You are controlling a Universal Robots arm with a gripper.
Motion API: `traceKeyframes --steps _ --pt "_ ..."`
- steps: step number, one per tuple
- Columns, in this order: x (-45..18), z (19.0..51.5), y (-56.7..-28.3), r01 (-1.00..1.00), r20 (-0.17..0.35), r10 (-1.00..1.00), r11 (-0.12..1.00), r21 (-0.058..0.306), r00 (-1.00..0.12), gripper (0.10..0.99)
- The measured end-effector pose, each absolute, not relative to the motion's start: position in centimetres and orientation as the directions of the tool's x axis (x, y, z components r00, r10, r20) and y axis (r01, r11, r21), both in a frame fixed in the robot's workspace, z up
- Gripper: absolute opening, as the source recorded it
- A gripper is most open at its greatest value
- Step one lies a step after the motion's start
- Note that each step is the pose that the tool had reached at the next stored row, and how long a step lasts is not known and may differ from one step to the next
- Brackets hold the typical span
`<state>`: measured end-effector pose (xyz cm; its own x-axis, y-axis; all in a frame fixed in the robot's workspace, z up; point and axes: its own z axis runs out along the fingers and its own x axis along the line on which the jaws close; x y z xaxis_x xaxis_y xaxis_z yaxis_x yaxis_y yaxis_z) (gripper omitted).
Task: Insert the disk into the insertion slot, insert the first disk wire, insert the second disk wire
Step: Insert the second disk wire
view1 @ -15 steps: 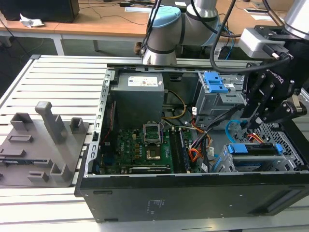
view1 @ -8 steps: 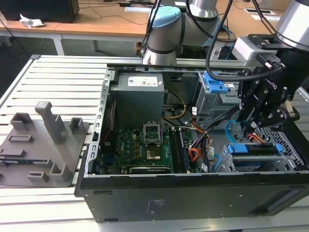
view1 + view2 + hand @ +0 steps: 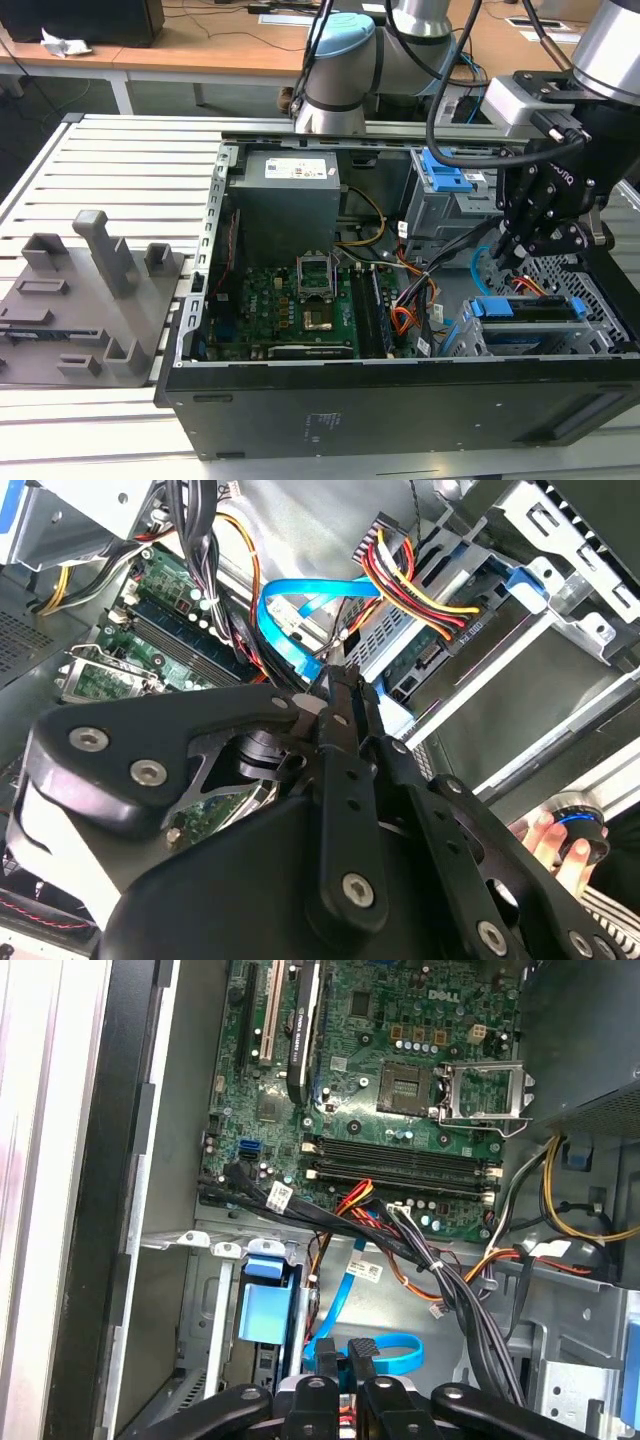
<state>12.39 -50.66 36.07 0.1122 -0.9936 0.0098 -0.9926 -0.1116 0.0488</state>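
In the second wrist view, the first disk wire (image 3: 425,598) is plugged into the disk (image 3: 425,670); the tool (image 3: 345,685), clenched on the second disk wire (image 3: 300,615), reaches down beside it.

text: "DELL" legible | motherboard (image 3: 400,1050): "DELL" print large enough to read | power supply (image 3: 290,170) label: unreadable

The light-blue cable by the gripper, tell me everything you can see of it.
The second disk wire is a thin, flat, light-blue ribbon, plastic-looking and glossy. In the second wrist view it bends in a loop beside the orange, red and black wire bundle, then drops toward the gripper, whose closed fingertips sit at its lower end. In the first wrist view it curls in a loop just above the fingertips. Its plug is hidden, so an actual grip cannot be confirmed.
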Motion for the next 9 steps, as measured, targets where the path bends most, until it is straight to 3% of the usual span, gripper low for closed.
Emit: traceKeyframes --steps 9 --pt "12.4 36.1 -52.3 -0.993 0.01 -0.994 -0.112 0.049 0.112 0.165"
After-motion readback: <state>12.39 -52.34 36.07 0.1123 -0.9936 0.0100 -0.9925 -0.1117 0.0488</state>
